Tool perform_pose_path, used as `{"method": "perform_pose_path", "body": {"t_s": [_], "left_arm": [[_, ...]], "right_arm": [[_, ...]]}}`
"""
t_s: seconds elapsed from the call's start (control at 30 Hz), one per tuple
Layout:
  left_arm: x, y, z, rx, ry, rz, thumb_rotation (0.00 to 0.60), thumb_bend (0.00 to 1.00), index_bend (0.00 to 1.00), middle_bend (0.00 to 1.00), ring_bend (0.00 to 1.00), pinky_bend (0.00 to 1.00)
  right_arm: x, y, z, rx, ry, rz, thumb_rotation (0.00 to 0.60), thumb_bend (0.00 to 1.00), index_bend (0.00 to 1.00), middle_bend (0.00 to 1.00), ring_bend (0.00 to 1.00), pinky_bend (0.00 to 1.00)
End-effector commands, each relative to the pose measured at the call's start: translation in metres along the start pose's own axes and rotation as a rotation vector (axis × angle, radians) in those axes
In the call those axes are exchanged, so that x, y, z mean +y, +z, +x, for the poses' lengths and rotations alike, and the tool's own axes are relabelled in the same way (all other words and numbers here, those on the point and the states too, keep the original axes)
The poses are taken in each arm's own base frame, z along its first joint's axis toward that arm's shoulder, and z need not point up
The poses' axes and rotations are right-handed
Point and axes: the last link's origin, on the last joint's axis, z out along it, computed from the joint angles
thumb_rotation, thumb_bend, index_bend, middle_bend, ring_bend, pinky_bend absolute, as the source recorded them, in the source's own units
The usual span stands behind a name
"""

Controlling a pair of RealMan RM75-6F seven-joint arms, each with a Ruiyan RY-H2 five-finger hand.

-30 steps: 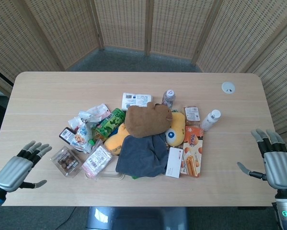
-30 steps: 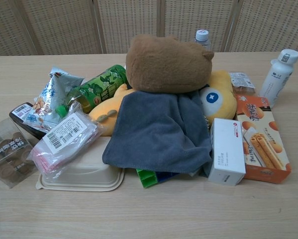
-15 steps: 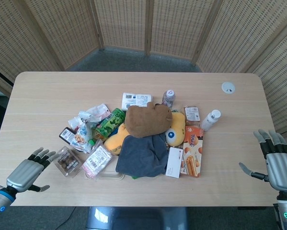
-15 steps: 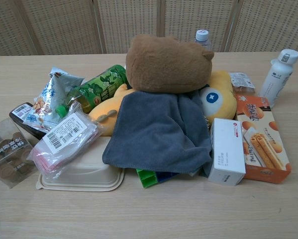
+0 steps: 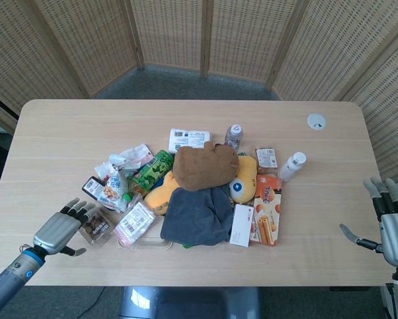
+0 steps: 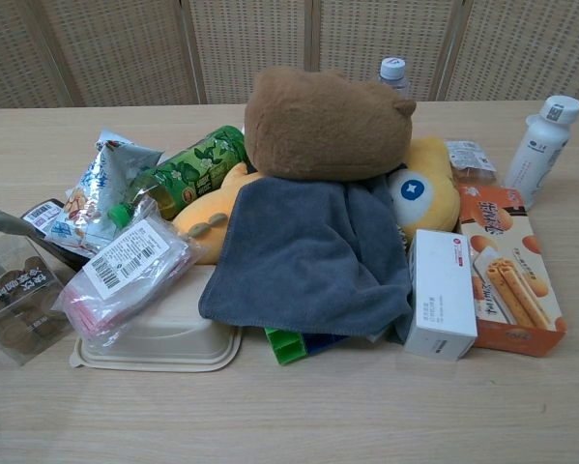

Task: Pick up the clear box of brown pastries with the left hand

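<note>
A: Where is the clear box of brown pastries (image 5: 96, 224)?

B: At the left edge of the pile on the table (image 5: 66, 133), next to the pink packet (image 5: 135, 222). The left hand (image 5: 60, 229) is right beside it, fingers spread and holding nothing; the fingertips reach its edge, but I cannot tell whether they touch it.

A: And from the chest view?

B: The box is cut off at the left border, and only one grey fingertip pokes in above it. Its label has printed characters, too small to read.

A: The right hand (image 5: 393, 226)?

B: At the right frame edge, fingers apart, empty, wrist cropped.

A: Anything else hidden?

B: The grey cloth (image 6: 308, 256) and brown plush (image 6: 326, 123) cover much of the yellow toy (image 6: 426, 188). Barcodes show on the pink packet; the orange biscuit box (image 6: 509, 266) carries writing I cannot make out.
</note>
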Motion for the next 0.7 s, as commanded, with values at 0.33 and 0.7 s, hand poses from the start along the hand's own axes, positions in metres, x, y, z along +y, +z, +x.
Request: {"method": "perform_pose_path", "body": {"t_s": [0.33, 0.7], "left_arm": [[0.003, 0.030, -0.013, -0.042, 0.011, -0.002, 0.480, 0.22, 0.00, 0.00, 0.00, 0.00], [0.004, 0.040, -0.019, 0.012, -0.021, 0.015, 0.600, 0.22, 0.42, 0.58, 0.65, 0.12]], "right_arm": [[0.000, 0.001, 0.003, 0.020, -0.006, -0.002, 0.336, 0.22, 0.00, 0.00, 0.00, 0.00], [0.004, -0.001, 0.005, 0.034, -0.010, -0.014, 0.338, 0.22, 0.00, 0.00, 0.00, 0.00]]}}
